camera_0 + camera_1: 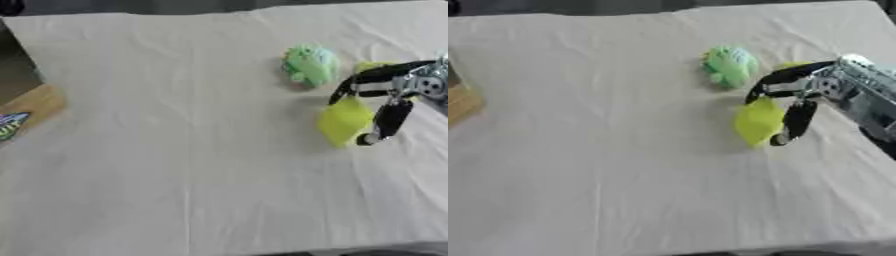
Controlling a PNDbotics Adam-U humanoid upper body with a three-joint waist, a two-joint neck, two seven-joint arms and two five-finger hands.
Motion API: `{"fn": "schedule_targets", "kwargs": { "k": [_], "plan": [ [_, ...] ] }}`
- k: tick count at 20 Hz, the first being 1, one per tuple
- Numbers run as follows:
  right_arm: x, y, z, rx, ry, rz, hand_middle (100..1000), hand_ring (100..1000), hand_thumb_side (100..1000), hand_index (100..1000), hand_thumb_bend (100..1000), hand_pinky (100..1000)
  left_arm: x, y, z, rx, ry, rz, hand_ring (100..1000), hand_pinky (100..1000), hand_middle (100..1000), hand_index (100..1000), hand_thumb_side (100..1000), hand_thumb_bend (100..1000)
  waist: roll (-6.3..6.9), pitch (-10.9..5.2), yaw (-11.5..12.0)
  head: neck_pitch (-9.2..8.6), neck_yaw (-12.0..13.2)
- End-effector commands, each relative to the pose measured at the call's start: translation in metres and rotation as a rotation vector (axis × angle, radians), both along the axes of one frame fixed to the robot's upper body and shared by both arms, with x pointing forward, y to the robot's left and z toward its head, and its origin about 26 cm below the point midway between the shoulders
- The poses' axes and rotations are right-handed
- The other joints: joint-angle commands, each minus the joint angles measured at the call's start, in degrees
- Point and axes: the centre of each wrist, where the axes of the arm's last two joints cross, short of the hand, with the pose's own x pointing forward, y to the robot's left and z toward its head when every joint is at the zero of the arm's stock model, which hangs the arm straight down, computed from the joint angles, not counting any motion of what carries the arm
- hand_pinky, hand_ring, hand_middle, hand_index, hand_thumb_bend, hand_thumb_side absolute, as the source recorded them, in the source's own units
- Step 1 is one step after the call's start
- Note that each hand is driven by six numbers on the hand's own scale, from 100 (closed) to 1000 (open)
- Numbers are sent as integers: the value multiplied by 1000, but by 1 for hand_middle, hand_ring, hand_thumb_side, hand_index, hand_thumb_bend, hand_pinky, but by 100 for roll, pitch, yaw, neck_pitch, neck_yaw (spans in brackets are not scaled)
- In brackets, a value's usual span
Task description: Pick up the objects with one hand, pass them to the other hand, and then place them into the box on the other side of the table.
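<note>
My right hand (829, 86) reaches in from the right edge, its black fingers (779, 80) curled over a yellow-green block (344, 120) and the thumb (388, 120) down its right side. The block hangs at the cloth, and I cannot tell whether it is lifted off it. A round green and light-blue toy (310, 65) lies just behind and to the left of the hand. A small yellow thing (372, 65) shows behind the fingers, mostly hidden. My left hand shows in neither view.
A white creased cloth (175, 165) covers the table. At the left edge sits a brown box (37, 106) with a colourful logo on it. A dark gap runs along the table's left and far edges.
</note>
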Motion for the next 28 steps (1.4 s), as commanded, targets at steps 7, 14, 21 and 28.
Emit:
{"fn": "schedule_targets", "kwargs": {
  "k": [7,14,21,28],
  "plan": [
    [5,-7,11,-5,-42,-48,854,859,100,867,445,914,-1,1,6,8,-19,-9,742,498,704,812,938,216,2,-63,-2,-57,-19],
    [6,-7,8,57,-63,-47,776,825,100,803,380,905,-2,1,5,4,-16,-6,742,499,704,813,939,216,1,-48,-5,-60,-21],
    [7,-8,2,102,-69,-56,708,795,100,717,330,896,-2,1,5,1,-18,-2,742,499,704,813,939,217,0,-37,-1,-47,-24],
    [7,-10,2,132,-89,-70,605,746,100,596,259,877,-3,2,5,0,-18,1,742,500,705,813,939,217,-14,-43,-7,-35,-18]
  ]
}}
